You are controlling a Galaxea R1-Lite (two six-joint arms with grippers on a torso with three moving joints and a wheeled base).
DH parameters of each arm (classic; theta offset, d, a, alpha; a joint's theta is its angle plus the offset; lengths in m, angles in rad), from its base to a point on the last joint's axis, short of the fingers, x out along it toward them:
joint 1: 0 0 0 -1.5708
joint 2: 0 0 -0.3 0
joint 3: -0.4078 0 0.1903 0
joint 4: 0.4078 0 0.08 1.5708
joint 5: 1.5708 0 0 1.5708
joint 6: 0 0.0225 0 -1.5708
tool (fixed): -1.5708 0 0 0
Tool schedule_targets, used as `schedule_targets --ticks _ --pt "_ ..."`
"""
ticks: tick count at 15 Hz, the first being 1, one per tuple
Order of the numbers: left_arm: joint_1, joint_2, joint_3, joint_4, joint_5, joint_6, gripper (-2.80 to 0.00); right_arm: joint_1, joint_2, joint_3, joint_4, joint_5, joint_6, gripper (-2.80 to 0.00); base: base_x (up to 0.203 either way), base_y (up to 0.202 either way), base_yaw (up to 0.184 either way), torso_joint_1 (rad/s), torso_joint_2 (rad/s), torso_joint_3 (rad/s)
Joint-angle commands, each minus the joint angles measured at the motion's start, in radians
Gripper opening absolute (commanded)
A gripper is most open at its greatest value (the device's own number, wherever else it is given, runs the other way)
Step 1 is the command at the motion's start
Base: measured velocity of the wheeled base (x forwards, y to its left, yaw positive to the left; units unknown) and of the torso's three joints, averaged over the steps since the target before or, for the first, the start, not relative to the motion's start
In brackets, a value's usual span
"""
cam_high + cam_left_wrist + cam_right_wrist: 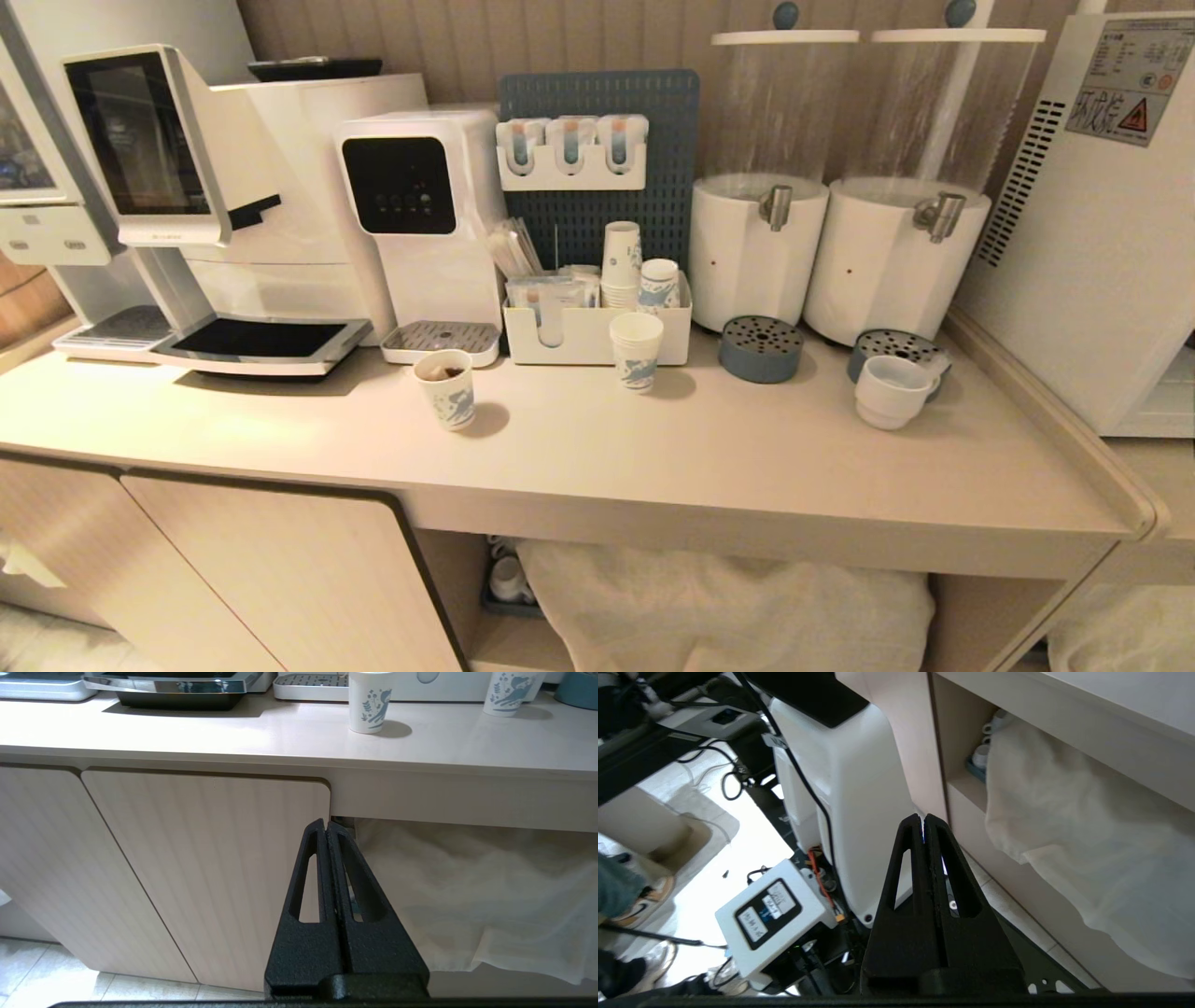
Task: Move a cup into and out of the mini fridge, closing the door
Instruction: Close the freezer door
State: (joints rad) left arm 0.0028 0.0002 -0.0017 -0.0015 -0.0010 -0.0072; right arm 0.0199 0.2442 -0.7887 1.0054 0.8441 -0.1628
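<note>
Both grippers closed and empty below the table; cup untouched.
We note the cup (892, 390) sits by a drip tray (898, 350), near the fridge (1092, 233); our right gripper (923, 820) could clip the table (653, 448) edge rising.

We see warm, soft light on the counter (653, 448), short shadows behind each paper cup (446, 387) (sharp focus), and floor (752, 826) glare below.
</note>
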Motion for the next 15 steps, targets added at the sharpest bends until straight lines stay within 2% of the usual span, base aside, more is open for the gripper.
schedule_targets --ticks 1,2,4,5,7,9,12,15 --pt "0.0 0.001 0.0 0.0 0.0 0.0 -2.8 0.0 -0.066 0.022 -0.005 -0.018 0.007 -2.8 0.0 0.0 0.0 0.0 0.0 0.0" --pt "0.0 0.0 0.0 0.0 0.001 0.0 -2.8 -0.007 -0.135 0.059 -0.05 -0.05 0.027 -2.8 0.0 0.0 0.0 0.0 0.0 0.0" --pt "0.0 0.0 0.0 0.0 0.0 0.0 -2.8 -0.015 -0.242 0.145 -0.206 -0.156 0.162 -2.8 0.0 0.0 0.0 0.0 0.0 0.0" --pt "0.0 0.001 0.0 0.0 0.001 0.0 -2.8 -0.017 -0.249 0.176 -0.302 -0.312 0.254 -2.8 0.0 0.0 0.0 0.0 0.0 0.0" --pt "0.0 0.0 0.0 0.0 0.0 0.0 -2.8 -0.019 -0.245 0.308 -0.592 -0.568 0.323 -2.8 0.0 0.0 0.0 0.0 0.0 0.0" --pt "0.0 0.0 0.0 0.0 0.001 0.0 -2.8 -0.019 -0.244 0.469 -0.825 -0.764 0.33 -2.8 0.0 0.0 0.0 0.0 0.0 0.0" --pt "0.0 0.001 0.0 0.0 0.001 0.0 -2.8 -0.02 -0.243 0.662 -1.017 -0.874 0.293 -2.8 0.0 0.0 0.0 0.0 0.0 0.0" --pt "0.0 0.001 0.0 0.0 0.0 0.0 -2.8 -0.02 -0.243 0.809 -1.186 -0.975 0.165 -2.8 0.0 0.0 0.0 0.0 0.0 0.0"
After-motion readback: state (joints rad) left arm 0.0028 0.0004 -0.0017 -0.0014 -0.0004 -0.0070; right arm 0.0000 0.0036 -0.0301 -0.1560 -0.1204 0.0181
